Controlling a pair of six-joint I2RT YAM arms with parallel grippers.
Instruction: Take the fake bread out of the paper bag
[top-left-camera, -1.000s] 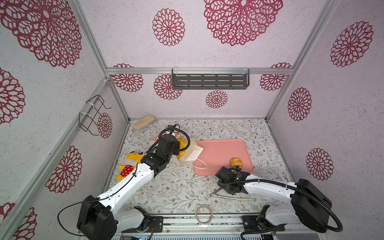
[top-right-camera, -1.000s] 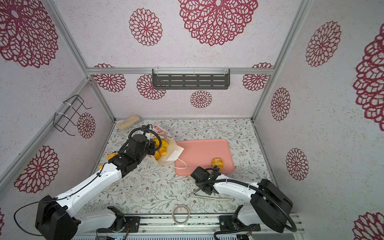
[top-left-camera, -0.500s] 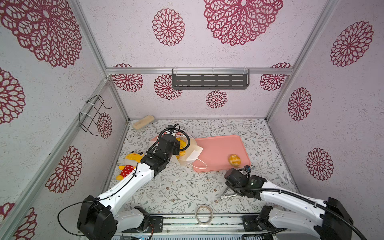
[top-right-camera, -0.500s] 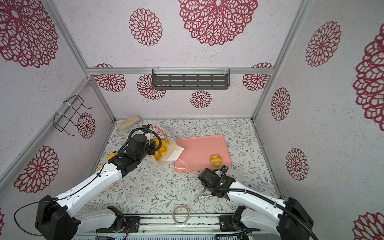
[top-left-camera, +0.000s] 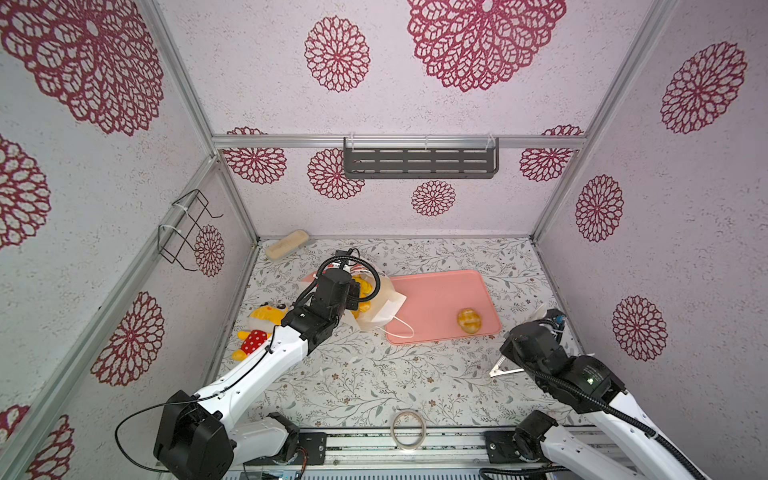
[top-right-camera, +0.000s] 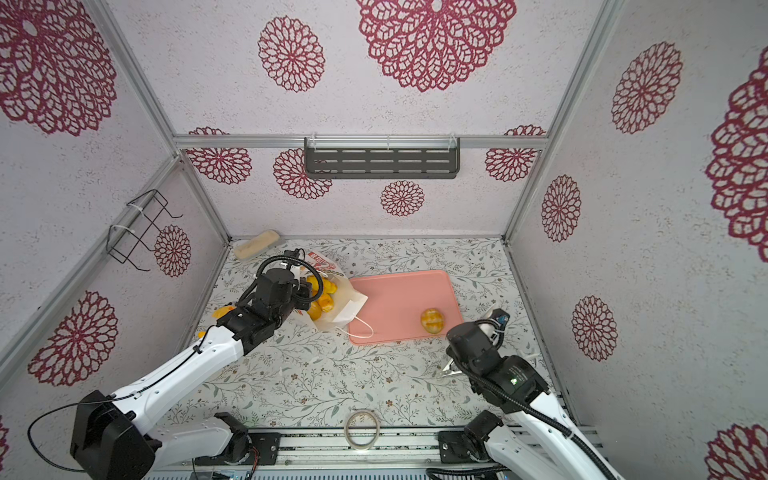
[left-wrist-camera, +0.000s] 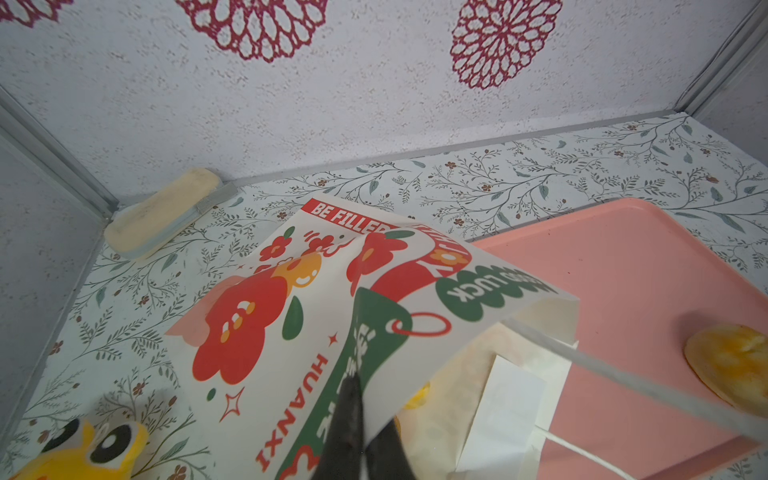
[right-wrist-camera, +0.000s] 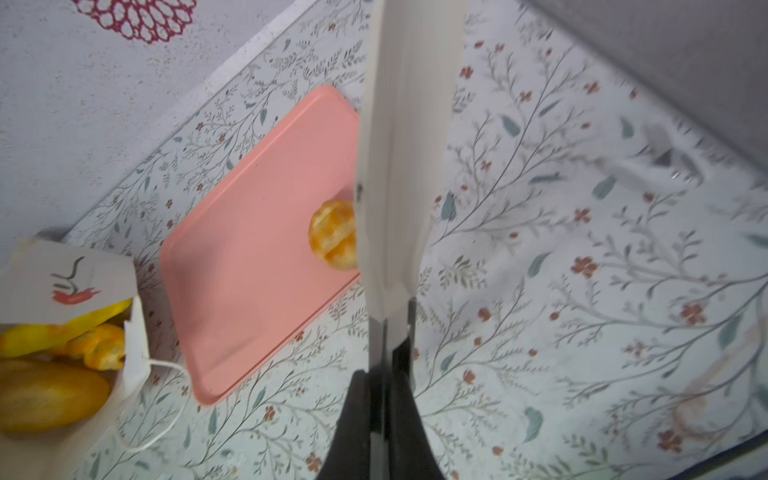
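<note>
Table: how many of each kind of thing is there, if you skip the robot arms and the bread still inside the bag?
pink tray: 1
bread out on the tray: 1
paper bag: 1
plush toy: 1
beige block: 1
tape ring at the front edge: 1
tongs: 1
Total: 7

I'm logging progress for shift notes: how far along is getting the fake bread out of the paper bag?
Done: one round bun lies on the pink tray. In hand: the left gripper pinches the paper bag, and the right gripper is shut on a white flat tool, apart from the bag. Left: several breads sit inside the bag.
</note>
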